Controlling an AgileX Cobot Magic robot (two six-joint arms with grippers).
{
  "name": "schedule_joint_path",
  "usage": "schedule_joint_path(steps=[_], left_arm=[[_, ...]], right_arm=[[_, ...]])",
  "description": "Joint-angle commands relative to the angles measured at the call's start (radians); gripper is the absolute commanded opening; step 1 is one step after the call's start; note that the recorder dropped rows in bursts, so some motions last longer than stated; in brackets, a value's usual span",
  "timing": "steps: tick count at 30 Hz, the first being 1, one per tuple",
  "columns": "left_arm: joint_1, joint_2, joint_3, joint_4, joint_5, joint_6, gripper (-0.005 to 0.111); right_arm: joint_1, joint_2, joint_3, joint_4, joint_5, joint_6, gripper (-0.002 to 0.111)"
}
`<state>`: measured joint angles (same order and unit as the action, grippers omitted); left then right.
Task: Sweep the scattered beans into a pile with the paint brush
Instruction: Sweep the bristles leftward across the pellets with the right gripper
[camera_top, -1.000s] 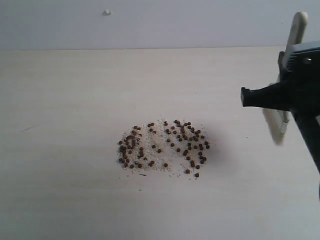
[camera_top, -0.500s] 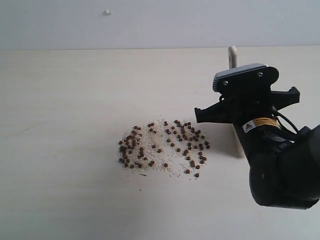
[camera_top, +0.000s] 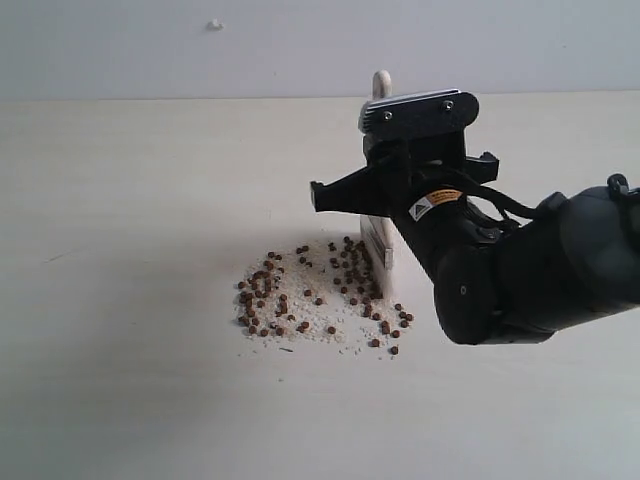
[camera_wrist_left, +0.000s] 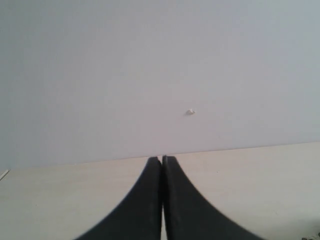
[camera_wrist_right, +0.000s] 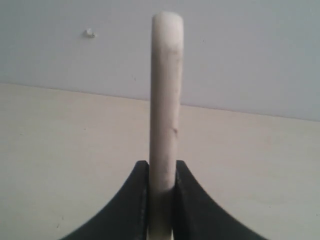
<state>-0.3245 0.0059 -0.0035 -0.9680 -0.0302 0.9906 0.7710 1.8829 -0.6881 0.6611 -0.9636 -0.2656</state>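
Right tool (camera_wrist_right: 162, 172) clamps brush (camera_top: 377, 248) handle, upright | you are in from the far right of a second ago: bristles now down on bench (camera_top: 130, 200) at beans' (camera_top: 300, 300) right edge | beans still loose, stroke likely starting | left tool (camera_wrist_left: 161, 172) shut, empty

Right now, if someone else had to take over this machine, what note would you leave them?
Left gripper: jaws shut, empty.
Right gripper: jaws shut on the brush handle; brush upright, bristles down among the beans, near the patch's right side.
The beans lie loosely spread on the table, mixed with pale crumbs.
Done: brush grasped and brought to the patch.
Left: sweep the beans into one tight pile.
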Motion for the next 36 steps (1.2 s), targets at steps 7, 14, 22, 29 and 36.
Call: schedule_joint_path(steps=[7, 14, 22, 29, 36], left_arm=[[0.002, -0.006, 0.003, -0.006, -0.001, 0.001, 0.0], [0.002, -0.006, 0.003, -0.006, -0.001, 0.001, 0.0], [0.002, -0.006, 0.003, -0.006, -0.001, 0.001, 0.0], [0.002, -0.006, 0.003, -0.006, -0.001, 0.001, 0.0], [0.002, -0.006, 0.003, -0.006, -0.001, 0.001, 0.0]], right_arm=[[0.003, -0.224, -0.007, 0.355, 0.049, -0.506, 0.0], [0.113, -0.242, 0.063, 0.642, -0.021, -0.67, 0.0], [0.296, -0.193, 0.087, 0.81, -0.104, -0.663, 0.0], [0.369, -0.087, 0.087, 0.854, -0.146, -0.551, 0.0], [0.404, -0.022, 0.023, 0.824, -0.107, -0.442, 0.0]])
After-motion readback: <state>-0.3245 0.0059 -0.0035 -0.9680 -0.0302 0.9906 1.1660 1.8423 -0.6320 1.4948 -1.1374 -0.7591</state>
